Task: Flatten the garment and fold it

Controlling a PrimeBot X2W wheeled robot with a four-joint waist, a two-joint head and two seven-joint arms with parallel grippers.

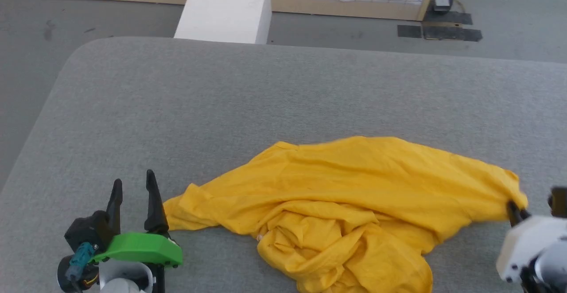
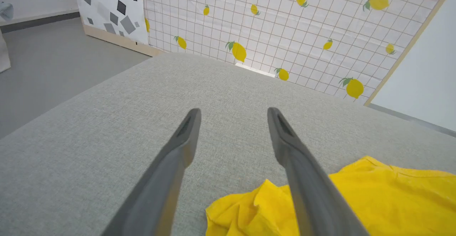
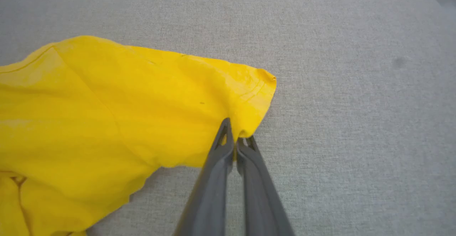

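Dark grey fingers of the right gripper (image 3: 235,138) are clamped on an edge of the crumpled bright-yellow cloth garment (image 3: 124,104), which lies near the front of the grey fabric-covered tabletop (image 1: 266,98). The left gripper (image 2: 233,116) stands wide open and empty beside the cloth's other end. Beyond, a lemon-printed grid panel (image 2: 285,32) shows cut-off letters "URANT".

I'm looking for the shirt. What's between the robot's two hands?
In the head view, the crumpled yellow garment lies on the grey surface between the open left hand and the right hand, which is shut on its edge.
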